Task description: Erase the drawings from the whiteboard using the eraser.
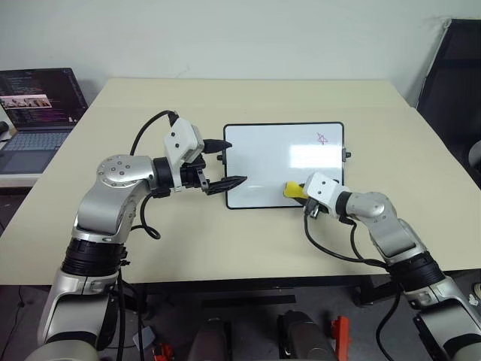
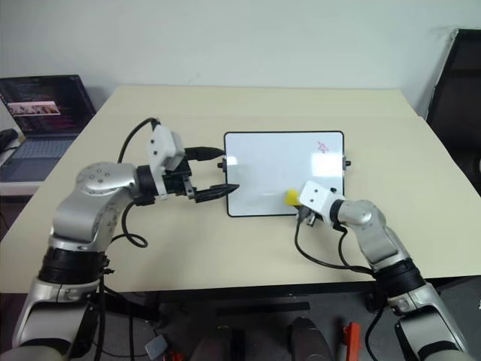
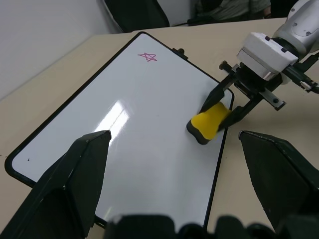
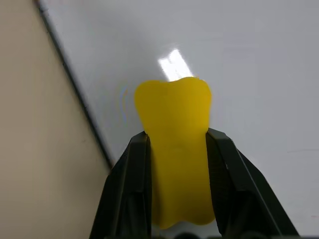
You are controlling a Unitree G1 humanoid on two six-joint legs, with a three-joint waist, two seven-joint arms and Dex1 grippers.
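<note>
Eraser at the whiteboard's near right corner.
The right claw (image 3: 227,107) pinches the yellow eraser (image 3: 208,122) over the whiteboard (image 1: 270,162); left claw (image 1: 229,162) gapes wide; a star (image 1: 322,139) is on the board.

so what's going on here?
The right gripper is shut on the yellow eraser, over the whiteboard's near right corner. The left gripper, jaws open, straddles the board's left edge. A pink star remains at the far right corner; the rest looks clean.

Bright yellow eraser (image 3: 209,122), glossy white whiteboard (image 1: 270,162) with a thin black frame, red-pink star (image 1: 322,139), plain beige tabletop (image 1: 225,241), black tool fingers (image 4: 127,194).
</note>
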